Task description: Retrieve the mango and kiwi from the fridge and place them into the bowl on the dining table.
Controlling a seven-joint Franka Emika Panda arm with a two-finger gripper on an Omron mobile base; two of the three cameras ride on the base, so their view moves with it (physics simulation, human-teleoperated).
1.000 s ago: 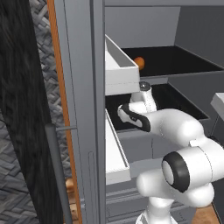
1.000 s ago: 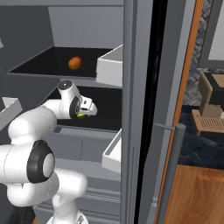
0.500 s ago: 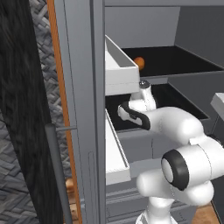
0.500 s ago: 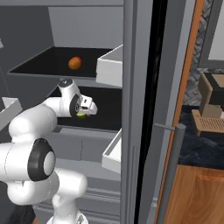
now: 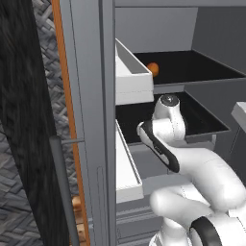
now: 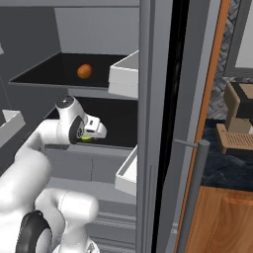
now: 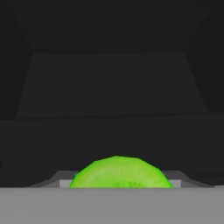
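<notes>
Hand view from my remote station: the green kiwi [image 7: 119,172] sits right at the pincer, low in the frame against the fridge's [image 6: 148,59] dark interior. Seen from the right base camera, my pincer [image 6: 90,135] reaches onto the middle shelf with the kiwi at its tips; I cannot tell whether it is clamped. The orange mango [image 6: 84,71] rests on the shelf above.

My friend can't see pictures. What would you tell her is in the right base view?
A white robot arm reaches into an open grey fridge, its claw on the lower dark shelf at a small green kiwi. An orange mango sits on the shelf above, and white door shelves stick out at the right.
</notes>
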